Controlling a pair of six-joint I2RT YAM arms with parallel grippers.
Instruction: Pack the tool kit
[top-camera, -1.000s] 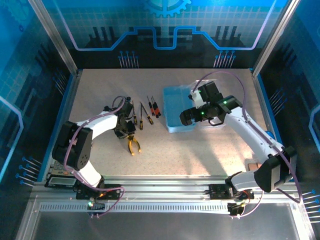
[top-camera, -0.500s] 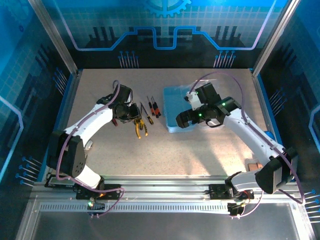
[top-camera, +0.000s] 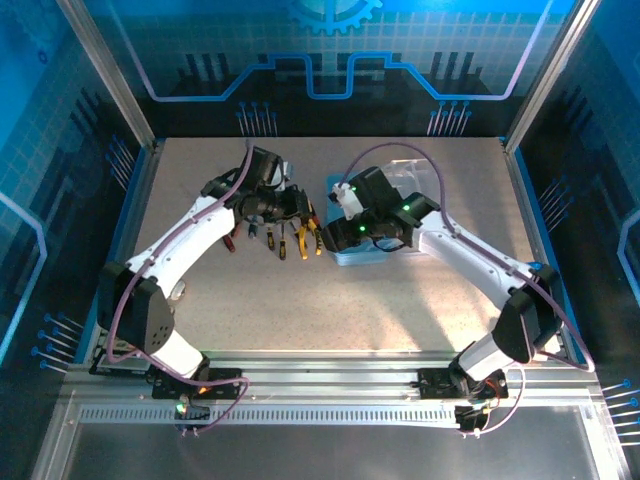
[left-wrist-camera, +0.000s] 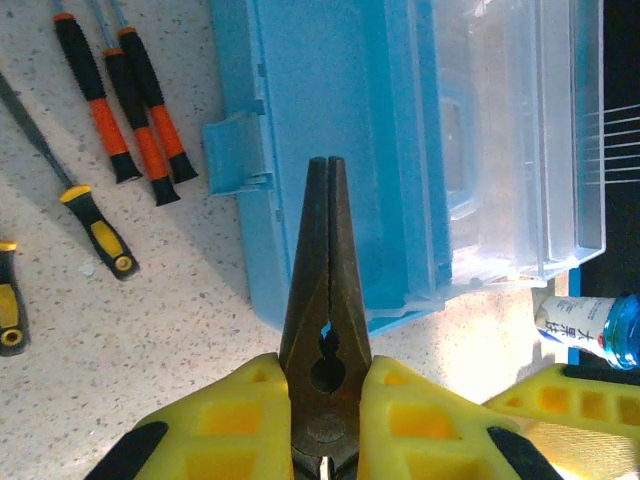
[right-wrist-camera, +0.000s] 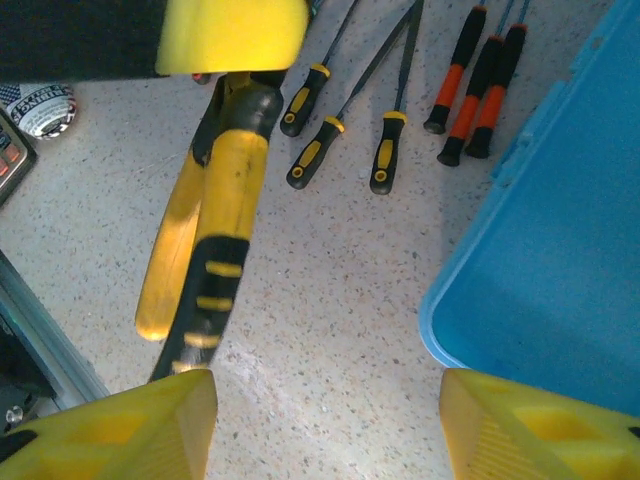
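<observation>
Clamping the pliers (left-wrist-camera: 325, 290) in the left gripper (left-wrist-camera: 325, 395), nose pointing toward the box (left-wrist-camera: 330, 110); hovering the right gripper (right-wrist-camera: 330, 420), parted and empty, above the surface (right-wrist-camera: 330, 290) beside it.

The screwdrivers (left-wrist-camera: 140, 130) lie side by side on the table (left-wrist-camera: 170, 300), left of the box (left-wrist-camera: 330, 90).

Closed yellow-handled pliers (left-wrist-camera: 325, 290) point at the pale-blue box (left-wrist-camera: 330, 130), screwdrivers (left-wrist-camera: 130, 110) lying in a row just beside it.
</observation>
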